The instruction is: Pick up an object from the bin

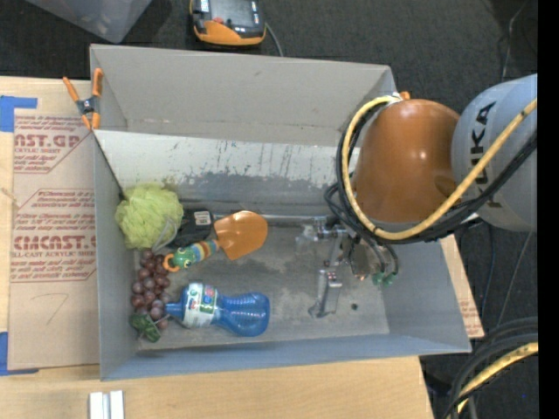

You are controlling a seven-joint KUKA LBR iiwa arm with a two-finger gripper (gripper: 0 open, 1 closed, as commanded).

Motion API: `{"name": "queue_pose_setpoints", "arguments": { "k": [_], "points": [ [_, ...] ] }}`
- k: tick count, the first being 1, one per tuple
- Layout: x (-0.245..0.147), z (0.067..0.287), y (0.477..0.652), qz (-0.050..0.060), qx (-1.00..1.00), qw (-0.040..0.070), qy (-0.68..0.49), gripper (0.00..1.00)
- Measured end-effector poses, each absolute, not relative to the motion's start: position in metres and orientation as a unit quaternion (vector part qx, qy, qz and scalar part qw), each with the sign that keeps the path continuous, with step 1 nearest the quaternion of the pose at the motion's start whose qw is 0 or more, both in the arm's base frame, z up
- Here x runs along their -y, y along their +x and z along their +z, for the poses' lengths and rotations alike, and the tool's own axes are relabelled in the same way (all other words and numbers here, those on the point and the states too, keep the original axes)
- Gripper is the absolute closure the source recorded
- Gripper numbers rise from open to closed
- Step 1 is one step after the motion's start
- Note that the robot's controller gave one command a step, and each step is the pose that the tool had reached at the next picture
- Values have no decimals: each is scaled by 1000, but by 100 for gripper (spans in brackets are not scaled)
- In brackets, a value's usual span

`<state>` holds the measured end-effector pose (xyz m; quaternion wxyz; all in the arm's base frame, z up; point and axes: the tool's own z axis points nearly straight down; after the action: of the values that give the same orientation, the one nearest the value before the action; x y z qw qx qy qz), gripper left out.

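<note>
We view the bin (236, 94) from above, tilted toward 12 o'clock. The arm (498, 173) enters at 3 o'clock.

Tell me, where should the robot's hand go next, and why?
Probably a short slide toward the view's left. The hand sits over a bare patch of the bin, with nothing under it to pick. The blue bottle is the nearest thing, lying to its left, with the orange scoop further up, and the purple grapes and green fluffy ball beyond.
</note>
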<state>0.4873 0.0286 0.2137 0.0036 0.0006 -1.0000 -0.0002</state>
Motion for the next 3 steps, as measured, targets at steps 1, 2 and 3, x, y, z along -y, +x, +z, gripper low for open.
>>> {"name": "queue_pose_setpoints", "arguments": {
  "k": [1, 2, 3],
  "points": [
    [-28, 218, 489, 0, 1000, 0, 0, 0],
    [-117, 86, 490, -1, 999, -1, 39, 0],
    [-150, 155, 500, -1, 999, -10, 51, 0]
  ]
}}
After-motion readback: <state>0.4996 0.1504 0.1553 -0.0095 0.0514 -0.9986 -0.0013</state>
